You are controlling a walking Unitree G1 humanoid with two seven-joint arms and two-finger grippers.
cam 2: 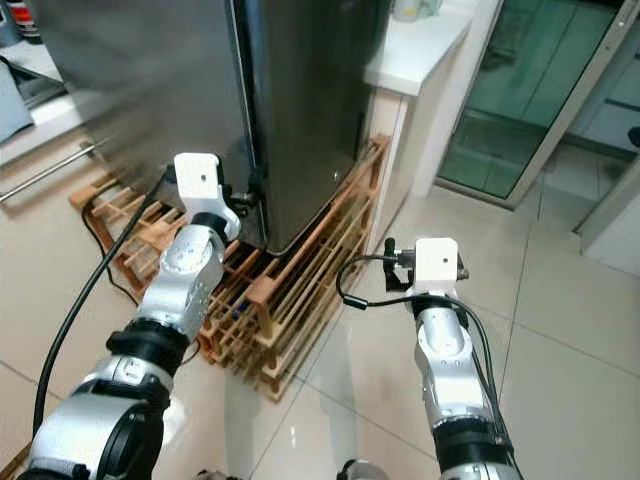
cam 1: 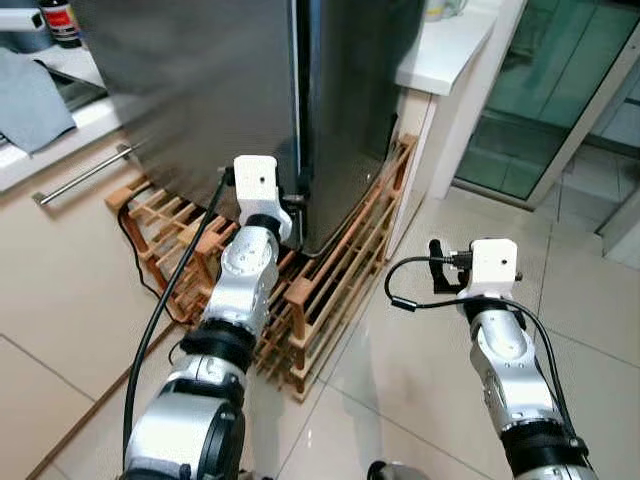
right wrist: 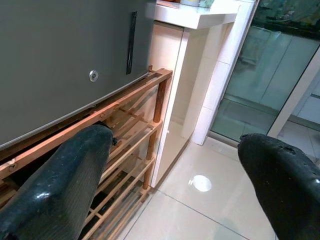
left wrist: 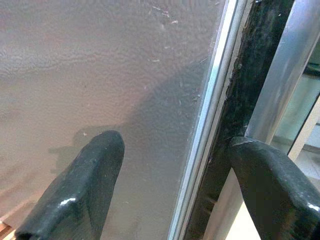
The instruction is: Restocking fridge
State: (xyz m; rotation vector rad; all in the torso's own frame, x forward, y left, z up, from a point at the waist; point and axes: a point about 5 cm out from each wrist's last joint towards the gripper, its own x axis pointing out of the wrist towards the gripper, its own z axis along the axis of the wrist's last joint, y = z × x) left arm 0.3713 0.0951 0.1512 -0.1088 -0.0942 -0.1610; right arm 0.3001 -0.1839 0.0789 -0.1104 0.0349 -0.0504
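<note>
Fridge: standing shut straight ahead of the left gripper, its base sitting on a wooden rack.
Left gripper: reaching to the fridge's lower front corner, fingers spread wide, one finger lying against the grey door face, the other sitting past the door's edge beside the dark seal; holding nothing.
Right gripper: hovering over the tiled floor, well apart from the fridge and to the right of the left gripper; fingers spread wide, holding nothing.
Rack: lying below and ahead of the left gripper, its slats showing bare where visible.
Counter: standing just beyond the fridge's side, ahead of the right gripper; a container on top is too cropped to tell.
Cable: trailing along the left arm.
</note>
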